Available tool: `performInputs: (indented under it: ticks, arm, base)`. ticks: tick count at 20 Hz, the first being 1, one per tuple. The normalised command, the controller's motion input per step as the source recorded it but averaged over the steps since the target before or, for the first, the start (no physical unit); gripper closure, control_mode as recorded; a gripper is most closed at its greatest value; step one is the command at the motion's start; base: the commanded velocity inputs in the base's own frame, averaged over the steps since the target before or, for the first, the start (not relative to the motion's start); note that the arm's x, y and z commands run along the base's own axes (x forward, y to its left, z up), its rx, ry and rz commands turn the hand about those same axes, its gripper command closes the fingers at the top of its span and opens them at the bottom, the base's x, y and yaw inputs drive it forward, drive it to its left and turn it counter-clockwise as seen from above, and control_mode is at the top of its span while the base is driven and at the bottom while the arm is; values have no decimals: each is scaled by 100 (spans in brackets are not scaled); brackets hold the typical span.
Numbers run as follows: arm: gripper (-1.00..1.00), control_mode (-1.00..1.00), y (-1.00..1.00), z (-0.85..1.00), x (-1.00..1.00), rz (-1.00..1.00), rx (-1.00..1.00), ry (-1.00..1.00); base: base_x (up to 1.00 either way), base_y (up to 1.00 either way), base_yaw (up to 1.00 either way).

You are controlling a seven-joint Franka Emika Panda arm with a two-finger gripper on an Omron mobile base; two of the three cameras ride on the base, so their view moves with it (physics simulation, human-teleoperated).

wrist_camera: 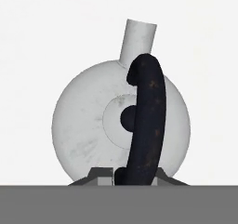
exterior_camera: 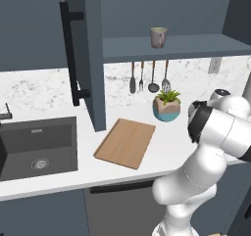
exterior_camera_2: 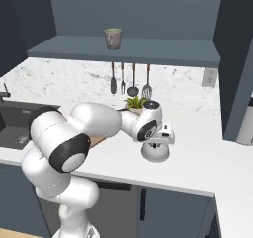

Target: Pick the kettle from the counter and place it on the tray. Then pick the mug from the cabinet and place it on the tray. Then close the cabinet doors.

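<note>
One kettle [wrist_camera: 121,125] sitting on the counter [exterior_camera_2: 197,158] at lower centre of the right base view, gripper [wrist_camera: 135,174] pinching its black handle [wrist_camera: 146,121]. Lifting straight up is looking safest, keeping it level. Tray [exterior_camera: 125,143] lying bare; mug [exterior_camera: 158,37] standing on the cabinet [exterior_camera: 186,46] shelf, contents unclear.

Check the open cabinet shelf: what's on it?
One mug stands upright on the cabinet shelf, nothing else visible on it. The shelf's left end, behind the open door, is hidden.
</note>
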Motion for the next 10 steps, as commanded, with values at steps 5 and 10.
performInputs:
  ticks: [5,10]
  arm:
    - [100,-100,58,0,-26,5,0,-4]
    - [100,-100,58,8,-15,8,0,-5]
  base:
    - [0,0,0]
    - [0,0,0]
